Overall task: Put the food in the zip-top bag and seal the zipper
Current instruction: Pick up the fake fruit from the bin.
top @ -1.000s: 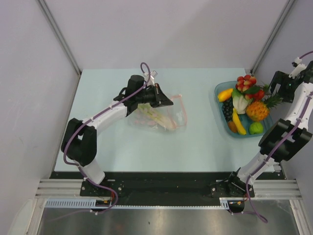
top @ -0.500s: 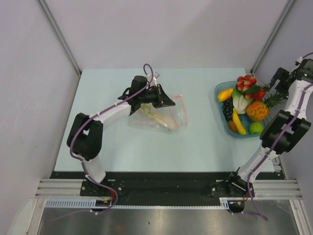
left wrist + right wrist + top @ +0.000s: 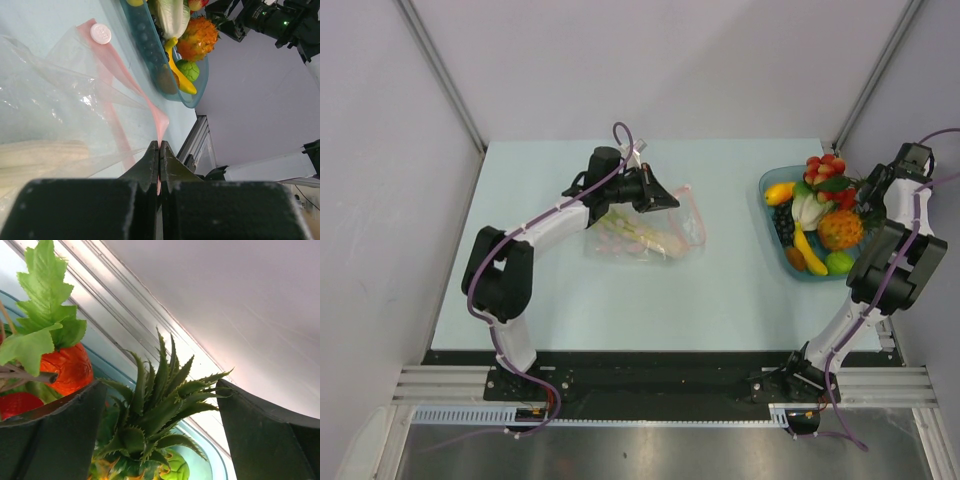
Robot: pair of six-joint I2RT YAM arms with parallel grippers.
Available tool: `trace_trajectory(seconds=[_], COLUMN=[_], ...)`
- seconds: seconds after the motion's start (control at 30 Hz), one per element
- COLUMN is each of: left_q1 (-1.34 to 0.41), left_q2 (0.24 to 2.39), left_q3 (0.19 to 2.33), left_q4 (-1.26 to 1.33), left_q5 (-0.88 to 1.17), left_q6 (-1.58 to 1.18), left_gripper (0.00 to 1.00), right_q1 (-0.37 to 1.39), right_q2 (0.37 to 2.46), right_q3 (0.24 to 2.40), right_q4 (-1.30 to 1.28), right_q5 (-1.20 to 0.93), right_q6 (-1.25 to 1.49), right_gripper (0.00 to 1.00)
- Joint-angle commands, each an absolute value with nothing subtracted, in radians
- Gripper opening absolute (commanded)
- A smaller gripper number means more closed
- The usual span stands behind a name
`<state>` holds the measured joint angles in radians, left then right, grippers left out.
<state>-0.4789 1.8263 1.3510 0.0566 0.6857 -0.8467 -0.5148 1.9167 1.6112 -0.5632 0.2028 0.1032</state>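
We are pinching the zipper of the zip-top bag with the left gripper, its two fingers clenched flat on the pink-red strip with no gap showing between them. The right gripper is hanging over the teal bowl, its fingers spread wide on either side of the leafy crown of the pineapple and touching nothing that we can make out. To do this step well, we are judging that the left hold should be firm and raised, so the mouth is gaping toward the bowl side rather than sagging shut. We also think the right fingers should be closing low on the crown's base, since the leaf tips look thin and likely to slip. The fruit seems wedged among its neighbours, so a straight upward pull looks safest. The bag is lying left of centre on the pale table, well apart from the bowl. It is clear and crinkled, with pale green stalks already inside and a small white round tab sitting on the strip. The rest of the food is piled in the bowl near the table's right edge, bright and glossy, with a banana and red berries among it.
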Motion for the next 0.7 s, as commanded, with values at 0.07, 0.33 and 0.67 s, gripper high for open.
trace_trajectory(seconds=[0.07,0.33,0.67], left_q1=[-0.468,-0.465,-0.453], left_q2=[1.827,1.821,1.812], left_q3=[1.382,1.370,1.353], left_q4=[0.083,0.092,0.095], left_q5=[0.712,0.721,0.723], left_q6=[-0.853,-0.859,-0.867], left_gripper=[0.00,0.00,0.00], right_q1=[-0.515,-0.488,-0.443], right_q2=[1.787,1.786,1.818], right_q3=[1.597,1.585,1.543], right_q4=[-0.538,-0.606,-0.601], right_q5=[0.282,0.354,0.491], right_q6=[0.188,0.302,0.367], right_gripper=[0.99,1.00,1.00])
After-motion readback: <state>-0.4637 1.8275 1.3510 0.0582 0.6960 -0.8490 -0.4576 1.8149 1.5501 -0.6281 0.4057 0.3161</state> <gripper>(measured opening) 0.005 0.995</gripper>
